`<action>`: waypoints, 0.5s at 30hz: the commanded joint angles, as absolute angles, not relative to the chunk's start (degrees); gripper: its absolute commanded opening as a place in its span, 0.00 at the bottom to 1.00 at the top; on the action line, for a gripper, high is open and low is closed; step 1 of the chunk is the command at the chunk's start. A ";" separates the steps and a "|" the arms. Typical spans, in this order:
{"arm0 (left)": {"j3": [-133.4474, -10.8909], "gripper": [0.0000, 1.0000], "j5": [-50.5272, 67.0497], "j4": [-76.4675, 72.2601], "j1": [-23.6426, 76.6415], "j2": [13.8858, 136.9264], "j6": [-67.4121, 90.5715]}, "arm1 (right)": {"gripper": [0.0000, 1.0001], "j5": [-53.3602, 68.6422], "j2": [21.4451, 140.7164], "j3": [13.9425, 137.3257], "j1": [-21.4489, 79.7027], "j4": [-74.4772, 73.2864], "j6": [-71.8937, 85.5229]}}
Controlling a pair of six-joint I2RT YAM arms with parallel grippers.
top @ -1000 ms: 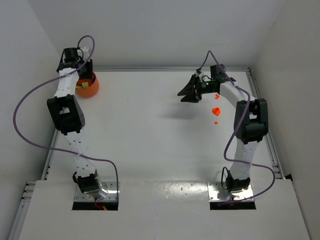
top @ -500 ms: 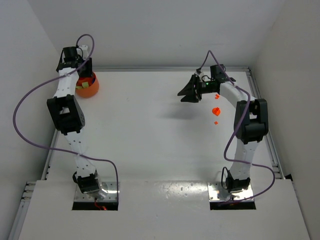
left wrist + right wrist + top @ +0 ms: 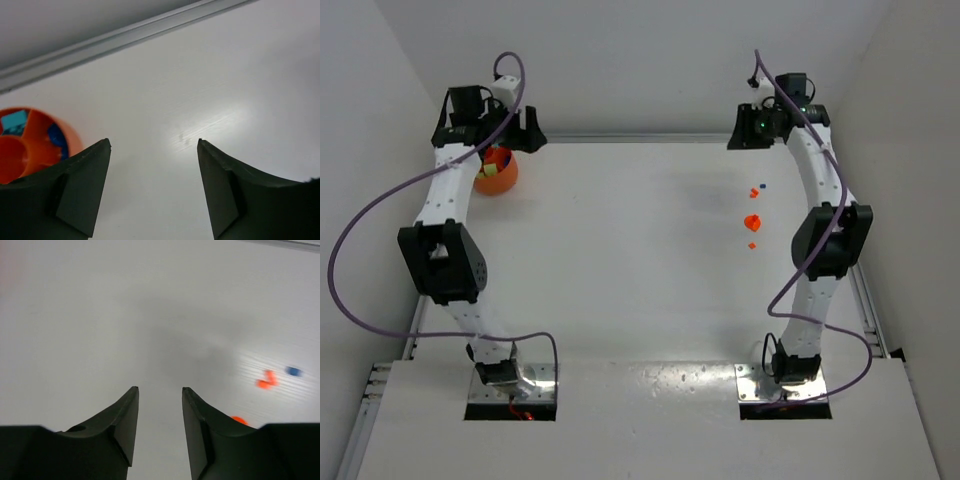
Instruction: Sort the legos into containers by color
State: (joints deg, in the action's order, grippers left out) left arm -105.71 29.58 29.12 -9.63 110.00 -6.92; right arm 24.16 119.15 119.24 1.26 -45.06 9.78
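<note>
Both arms swung up & back since a sec ago. Left claw (image 3: 153,144) has come off the orange bowl (image 3: 72,135) and hangs just right of it, spread wide, empty; prob. a brick went in. Right claw (image 3: 160,390) is part-open, holding nothing. Bowl has blue, teal & yellow bits. Loose orange legos (image 3: 752,221) + a blue brick (image 3: 763,184) sit on the worktop (image 3: 620,260), far right of the bowl.
</note>
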 commanded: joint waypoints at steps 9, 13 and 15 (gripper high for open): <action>-88.07 0.80 33.67 21.80 1.23 90.18 -2.02 | 0.39 -2.29 131.48 117.88 -4.75 -41.15 0.62; -85.00 0.82 33.13 20.13 1.85 89.56 1.49 | 0.41 -4.48 135.78 119.61 -5.27 -39.11 0.62; -83.85 0.86 33.66 19.52 1.85 89.03 1.49 | 0.41 -4.48 137.19 121.11 -5.80 -39.73 0.62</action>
